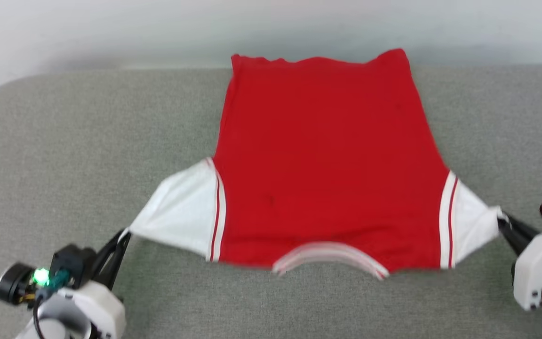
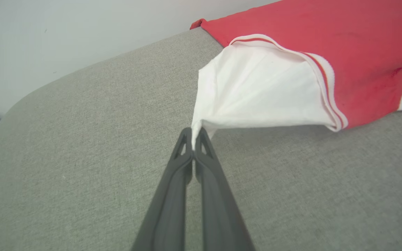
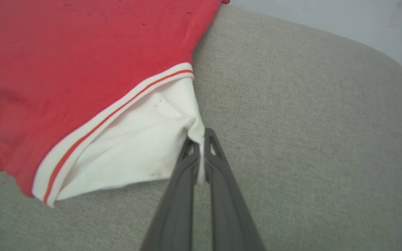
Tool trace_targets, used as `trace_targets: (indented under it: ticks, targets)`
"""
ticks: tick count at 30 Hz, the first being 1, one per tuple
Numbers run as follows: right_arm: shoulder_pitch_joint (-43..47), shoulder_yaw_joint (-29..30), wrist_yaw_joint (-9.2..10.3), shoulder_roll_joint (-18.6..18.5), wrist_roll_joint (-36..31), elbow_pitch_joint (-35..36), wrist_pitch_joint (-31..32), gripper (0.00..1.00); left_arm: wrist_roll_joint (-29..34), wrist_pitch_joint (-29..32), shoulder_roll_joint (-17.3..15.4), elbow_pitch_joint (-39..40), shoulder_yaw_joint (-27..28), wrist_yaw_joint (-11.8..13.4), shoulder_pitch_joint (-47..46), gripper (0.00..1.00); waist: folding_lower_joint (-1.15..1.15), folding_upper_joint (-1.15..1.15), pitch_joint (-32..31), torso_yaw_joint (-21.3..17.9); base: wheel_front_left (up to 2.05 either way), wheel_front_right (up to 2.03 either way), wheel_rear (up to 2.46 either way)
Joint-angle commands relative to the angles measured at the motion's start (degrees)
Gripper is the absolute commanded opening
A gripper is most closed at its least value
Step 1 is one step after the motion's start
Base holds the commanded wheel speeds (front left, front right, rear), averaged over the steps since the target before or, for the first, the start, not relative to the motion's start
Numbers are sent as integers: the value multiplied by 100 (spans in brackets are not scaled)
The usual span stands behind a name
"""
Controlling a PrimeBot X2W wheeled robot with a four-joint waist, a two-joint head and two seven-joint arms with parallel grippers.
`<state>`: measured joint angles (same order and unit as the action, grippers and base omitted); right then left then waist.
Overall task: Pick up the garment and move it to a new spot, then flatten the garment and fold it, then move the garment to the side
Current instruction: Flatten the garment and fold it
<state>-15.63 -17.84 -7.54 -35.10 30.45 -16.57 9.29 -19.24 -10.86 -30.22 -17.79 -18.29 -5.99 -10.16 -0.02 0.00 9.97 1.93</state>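
Grey cushion (image 1: 64,141) holds the garment (image 1: 327,165), red back up, jaws of left gripper (image 1: 124,235) and right gripper (image 1: 502,221) pinching its white sleeves.

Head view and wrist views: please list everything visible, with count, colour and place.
garment: one, red with white sleeves and striped trim, spread plain side up mid-surface, collar nearest the robot
padded surface: one, grey fabric, under the garment
wall: one, pale, behind the surface
left fingers: two, dark, shut on the tip of the sleeve on the robot's left
right fingers: two, dark, shut on the other sleeve's tip
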Motion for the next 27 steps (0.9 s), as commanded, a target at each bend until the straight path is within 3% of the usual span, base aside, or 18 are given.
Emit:
trace_targets:
  ticks: [1, 15, 24, 25, 26, 27]
  targets:
    - [224, -6, 10, -125, 82, 92, 84, 0, -48, 47, -90, 77, 45, 56, 206, 0, 2, 0, -168, -32, 0, 0, 0]
    - [1697, -19, 10, -752, 774, 926, 1023, 0, -458, 672, -523, 1203, 169, 363, 1889, 0, 2, 0, -532, -111, 0, 0, 0]
    - [2004, 179, 10, -650, 888, 1038, 1439, 0, -481, 994, -588, 1534, -187, 200, 2293, 0, 2, 0, -381, -57, 0, 0, 0]
    - [1973, 227, 9, -641, 883, 1067, 1422, 26, -479, 971, -570, 1535, -209, 194, 2253, 0, 2, 0, -366, -43, 0, 0, 0]
    - [1945, 266, 9, -640, 890, 1094, 1443, 100, -481, 953, -559, 1551, -226, 180, 2211, 0, 2, 0, -344, -27, 0, 0, 0]
    - [1933, 312, 9, -641, 933, 1098, 1525, 100, -489, 937, -557, 1583, -246, 156, 2172, 0, 2, 0, -319, -10, 0, 0, 0]
